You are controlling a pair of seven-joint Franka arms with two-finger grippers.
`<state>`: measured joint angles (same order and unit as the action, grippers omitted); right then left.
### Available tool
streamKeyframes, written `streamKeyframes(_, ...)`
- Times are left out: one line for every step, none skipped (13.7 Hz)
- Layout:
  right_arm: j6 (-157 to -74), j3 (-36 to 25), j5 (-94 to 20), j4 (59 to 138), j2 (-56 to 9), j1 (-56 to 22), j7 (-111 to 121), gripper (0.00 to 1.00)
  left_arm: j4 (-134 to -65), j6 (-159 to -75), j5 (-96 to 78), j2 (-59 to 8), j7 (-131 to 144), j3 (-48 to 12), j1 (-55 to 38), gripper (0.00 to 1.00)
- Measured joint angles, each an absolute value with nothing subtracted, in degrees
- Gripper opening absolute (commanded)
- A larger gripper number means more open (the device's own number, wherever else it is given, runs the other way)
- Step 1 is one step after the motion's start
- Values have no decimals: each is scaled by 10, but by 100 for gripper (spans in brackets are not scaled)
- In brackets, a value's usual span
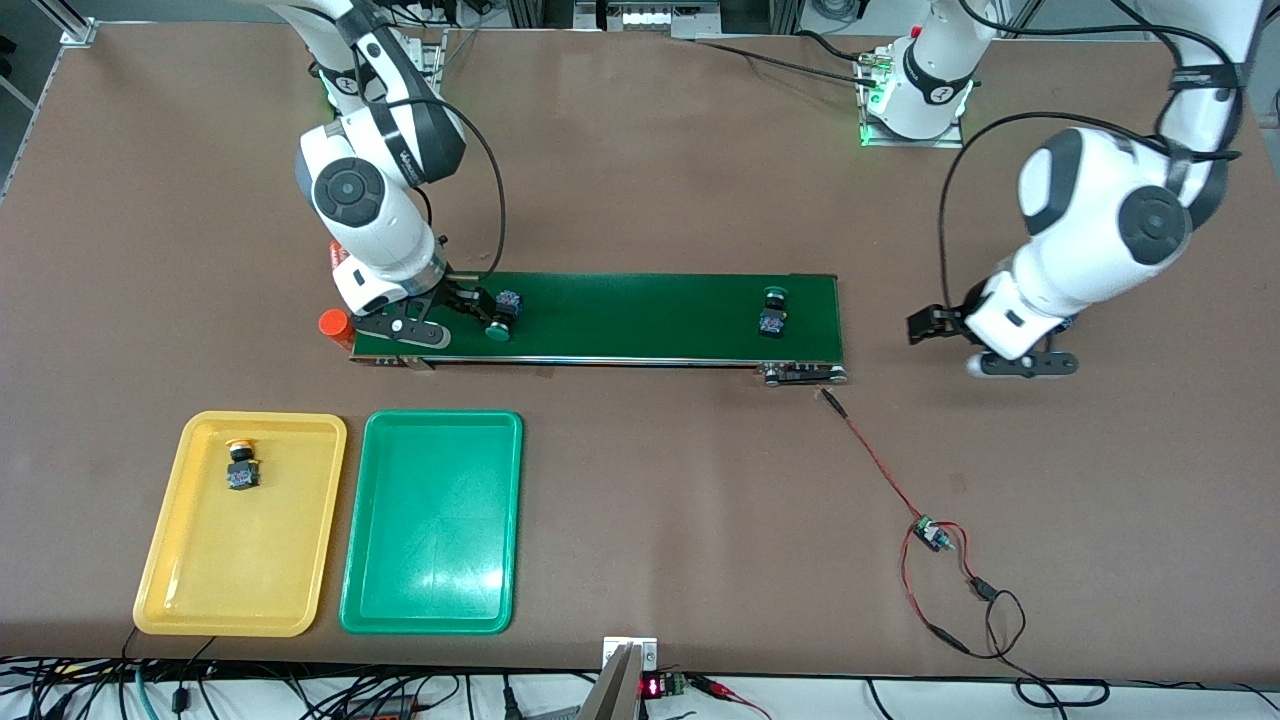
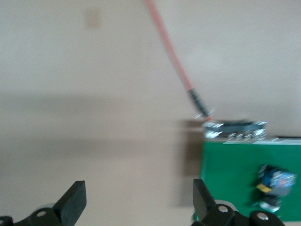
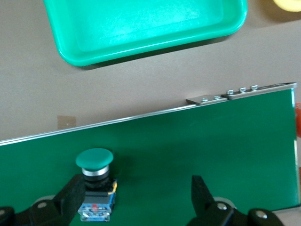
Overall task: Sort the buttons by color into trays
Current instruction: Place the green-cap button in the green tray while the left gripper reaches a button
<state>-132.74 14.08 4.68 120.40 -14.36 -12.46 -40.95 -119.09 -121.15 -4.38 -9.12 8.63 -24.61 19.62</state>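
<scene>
A green button [image 1: 503, 318] lies on the dark green belt [image 1: 640, 315] near the right arm's end. My right gripper [image 1: 472, 303] hangs open just over it; in the right wrist view the button [image 3: 95, 181] lies between the fingers of the gripper [image 3: 137, 195], close to one of them. A second green button [image 1: 772, 312] lies on the belt toward the left arm's end. My left gripper [image 1: 927, 327] is open and holds nothing, over bare table off that belt end [image 2: 235, 160]. One yellow button [image 1: 241, 465] lies in the yellow tray [image 1: 200, 560]. The green tray [image 1: 432, 520] holds nothing.
Two orange cylinders [image 1: 335, 323] stand at the belt's end under the right arm. A red and black wire with a small board [image 1: 930, 535] runs from the belt's other end toward the front edge. Both trays lie nearer the front camera than the belt.
</scene>
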Motion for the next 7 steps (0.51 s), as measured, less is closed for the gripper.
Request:
streamKeyframes(-1328, 141, 50, 1201, -151, -129, -417, 100, -1192, -1198, -41, -93, 86, -246, 213, 100)
streamKeyframes(-1328, 141, 53, 1198, -158, -132, -424, 100, -1194, -1191, -36, -94, 82, -246, 231, 100)
streamKeyframes(-1329, 141, 54, 1197, -163, -134, -427, 100, -1197, -1181, -34, -98, 69, -246, 249, 100)
streamKeyframes(-1329, 141, 54, 1195, -167, -134, -428, 100, -1199, -1168, -33, -104, 53, -246, 268, 100)
streamKeyframes(-1330, 141, 54, 1192, -171, -135, -428, 100, -1201, -1157, -31, -113, 31, -246, 290, 100)
streamKeyframes(-1332, 140, 54, 1191, -174, -135, -428, 100, -1202, -1153, -26, -125, -1, -246, 313, 100)
streamKeyframes(-1335, 140, 54, 1191, -178, -135, -428, 100, -1203, -1153, -16, -137, -37, -246, 336, 100)
